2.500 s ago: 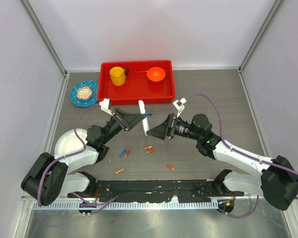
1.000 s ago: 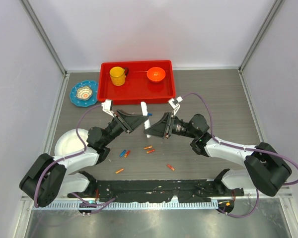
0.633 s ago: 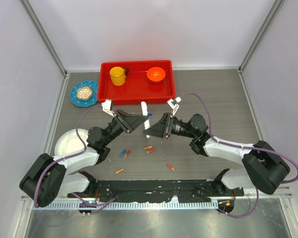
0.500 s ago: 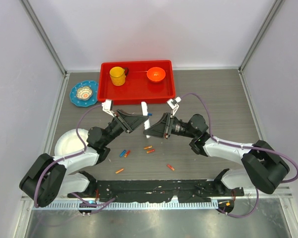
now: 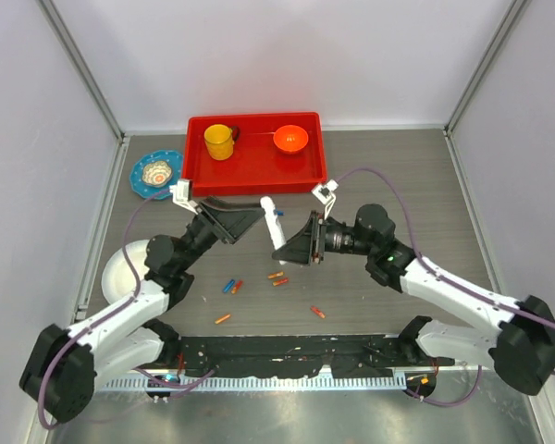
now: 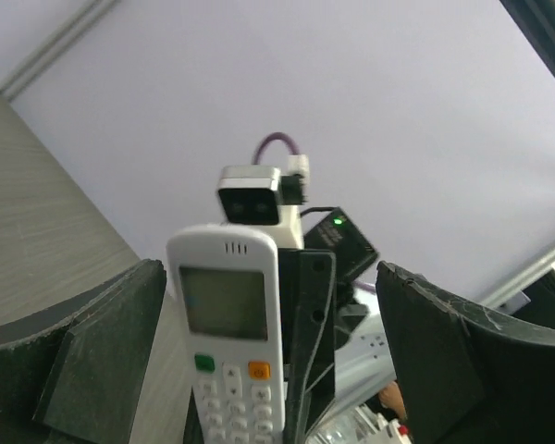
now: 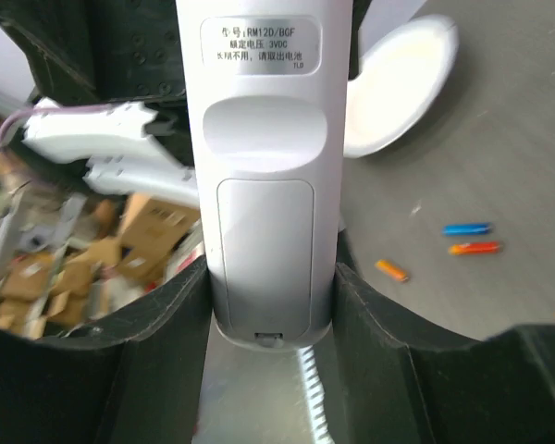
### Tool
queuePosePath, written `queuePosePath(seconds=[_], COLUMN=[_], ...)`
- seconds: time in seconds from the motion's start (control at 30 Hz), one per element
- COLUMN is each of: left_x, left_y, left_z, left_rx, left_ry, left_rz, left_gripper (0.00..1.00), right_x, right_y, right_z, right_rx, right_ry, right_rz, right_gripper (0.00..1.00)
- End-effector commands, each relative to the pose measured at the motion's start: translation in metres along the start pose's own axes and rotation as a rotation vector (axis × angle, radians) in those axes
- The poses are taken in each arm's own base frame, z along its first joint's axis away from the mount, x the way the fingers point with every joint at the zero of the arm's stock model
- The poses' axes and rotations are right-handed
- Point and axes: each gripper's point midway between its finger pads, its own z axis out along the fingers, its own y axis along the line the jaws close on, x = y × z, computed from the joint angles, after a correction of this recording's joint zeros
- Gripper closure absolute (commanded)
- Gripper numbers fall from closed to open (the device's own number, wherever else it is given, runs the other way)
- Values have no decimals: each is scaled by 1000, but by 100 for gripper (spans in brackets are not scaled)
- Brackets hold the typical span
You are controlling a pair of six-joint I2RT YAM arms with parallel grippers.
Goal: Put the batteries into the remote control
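The remote control (image 5: 274, 222) is held between the two arms, just in front of the red tray (image 5: 254, 171), standing on end with a slight tilt. The right fingers (image 7: 157, 342) are clamped on its lower end, one against each long side. In the right wrist view its back face shows: a printed label near the top, a shallow dip below that, and the battery cover (image 7: 264, 254) sitting closed in its place. The left fingers (image 6: 92, 361) are spread wide apart and hold nothing. In the left wrist view the remote stands in the gap between them, apart from both, with its front towards that camera: a small grey screen, then a green and an orange button above rows of white keys. The batteries lie loose on the worktop (image 5: 398, 185), below the remote in the top view: a blue one (image 5: 228, 286) beside an orange one (image 5: 237, 286), a pair of orange ones (image 5: 277, 277) close together, one orange one (image 5: 222, 318) nearer the arm bases, and a red one (image 5: 318, 312) off to the right. A white plate (image 5: 120, 268) lies by the left arm. A blue plate (image 5: 156, 173) sits left of the tray, which carries a yellow cup (image 5: 219, 141) and an orange bowl (image 5: 290, 139).
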Motion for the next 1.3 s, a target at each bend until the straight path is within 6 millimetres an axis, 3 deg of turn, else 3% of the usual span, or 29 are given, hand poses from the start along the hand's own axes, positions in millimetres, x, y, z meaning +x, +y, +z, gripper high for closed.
queuePosePath(seconds=[0.0,0.03,0.07,0.1,0.17,0.2,0.3,0.5,0.67,0.77,0.97,1.27], left_x=[-33,-41,-35,-42,-38,-40,-32,-11,21,32,39,55], left_y=[7,19,40,41,68,70,78,70,77,71,61,75], left_z=[2,0,-10,-9,-24,-22,-25,-5,16,27,41,48], left_rx=[-167,-241,-366,-414,-582,-605,-655,-631,-609,-552,-470,-497], left_ry=[-60,-85,-44,-51,-12,-4,19,48,122,124,99,139], left_rz=[138,200,191,213,215,212,187,224,199,186,180,177], left_gripper=[0,0,0,0,0,0,0,0,0,0,7,16], right_x=[-21,-21,-26,-27,-40,-45,-55,-46,-31,-25,-20,-15], right_y=[-34,-45,-52,-74,-78,-86,-85,-79,-75,-75,-72,-68], right_z=[-29,-43,-52,-72,-85,-98,-108,-97,-87,-83,-71,-57], right_rx=[397,516,589,750,853,943,1019,1016,960,939,883,841], right_ry=[24,50,46,60,52,39,13,58,93,107,103,103], right_rz=[-249,-246,-272,-304,-344,-364,-406,-461,-470,-460,-427,-417], right_gripper=[94,94,93,93,93,93,94,94,94,94,94,94])
